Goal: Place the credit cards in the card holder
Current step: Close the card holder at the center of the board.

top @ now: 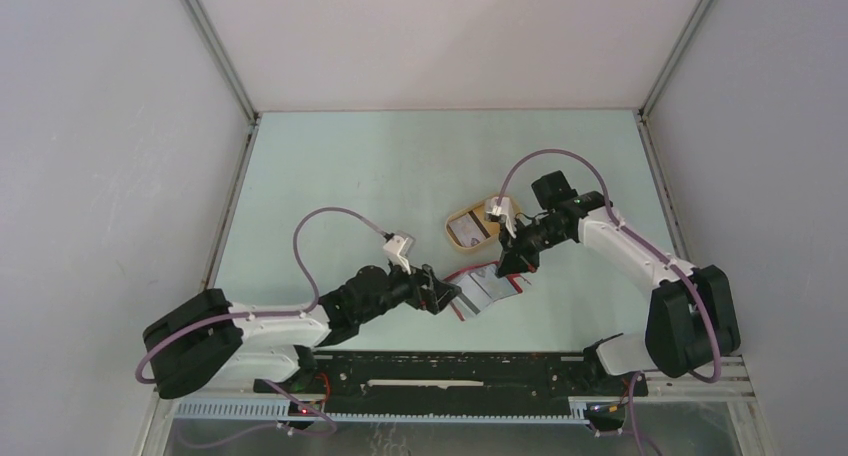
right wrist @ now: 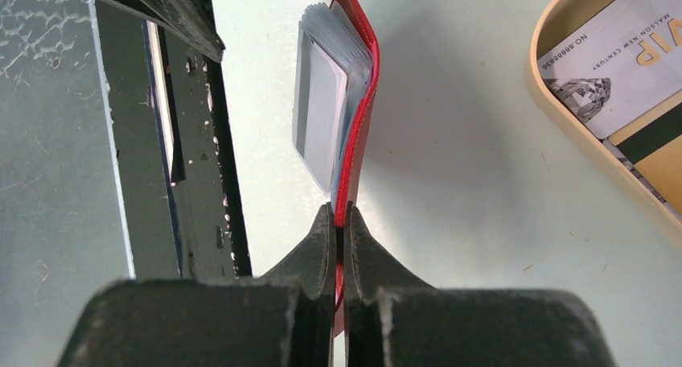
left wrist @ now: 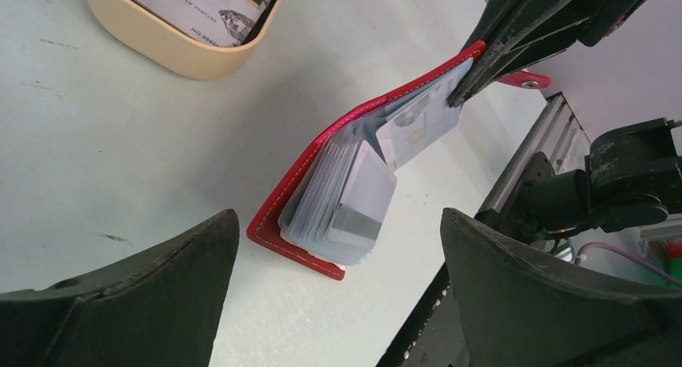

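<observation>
The card holder (top: 487, 288) is held open above the pale green table (top: 350, 176), between the two grippers and near the black rail (top: 450, 368) at the near edge; its red cover is bent at an angle, one flap down toward the table and the other lifted. The right gripper (right wrist: 339, 214) is closed tight on the edge of the lifted flap, with the red cover pinched between both fingers; the little snap tab (left wrist: 527, 81) sticks out just beside them. Inside, the clear sleeves (left wrist: 318, 216) fan out from the spine; a whitish-grey card (left wrist: 366, 194) with a grey stripe shows in the outermost sleeve. The left gripper (top: 440, 298) is spread wide and holds nothing; in the left wrist view its fingers (left wrist: 129, 303) sit at either side of the holder, apart from it. The beige tray (left wrist: 153, 47) is near the holder on the far side, not touching it; the credit cards (right wrist: 619, 57) lie flat in it, one printed "VIP". Bare table lies open to the left and toward the far side.
</observation>
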### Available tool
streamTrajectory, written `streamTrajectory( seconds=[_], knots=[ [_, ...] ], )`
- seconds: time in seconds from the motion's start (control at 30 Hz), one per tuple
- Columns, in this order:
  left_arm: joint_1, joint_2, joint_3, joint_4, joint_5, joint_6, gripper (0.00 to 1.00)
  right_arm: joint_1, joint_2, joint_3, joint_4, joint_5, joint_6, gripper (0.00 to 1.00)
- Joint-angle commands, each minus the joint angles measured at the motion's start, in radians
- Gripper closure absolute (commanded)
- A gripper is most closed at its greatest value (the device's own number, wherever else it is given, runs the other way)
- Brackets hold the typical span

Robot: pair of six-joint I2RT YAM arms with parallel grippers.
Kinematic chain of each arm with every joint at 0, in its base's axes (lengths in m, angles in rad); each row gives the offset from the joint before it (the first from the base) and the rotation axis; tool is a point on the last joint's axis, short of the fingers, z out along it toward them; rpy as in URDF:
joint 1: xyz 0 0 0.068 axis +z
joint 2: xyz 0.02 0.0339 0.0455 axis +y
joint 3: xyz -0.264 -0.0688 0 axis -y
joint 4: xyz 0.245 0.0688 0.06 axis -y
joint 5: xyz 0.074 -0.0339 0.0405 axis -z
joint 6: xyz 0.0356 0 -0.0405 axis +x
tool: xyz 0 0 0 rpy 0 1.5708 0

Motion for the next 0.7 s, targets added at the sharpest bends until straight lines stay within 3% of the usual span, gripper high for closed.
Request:
streamTrajectory(
  seconds=[0.0, 0.3, 0.67],
  knots=[
    [0.015, 0.029, -0.016, 0.082, 0.008, -0.050, 0.01, 0.003, -0.044, 0.005, -0.009, -0.050, -0.046, 1.00],
    [0.037, 0.123, 0.056, 0.032, 0.060, -0.051, 0.10, 0.000, -0.070, 0.005, -0.025, -0.060, -0.071, 1.00],
    [0.039, 0.185, 0.106, 0.062, 0.178, 0.004, 0.12, -0.003, -0.082, 0.014, -0.068, -0.098, -0.121, 1.00]
  ],
)
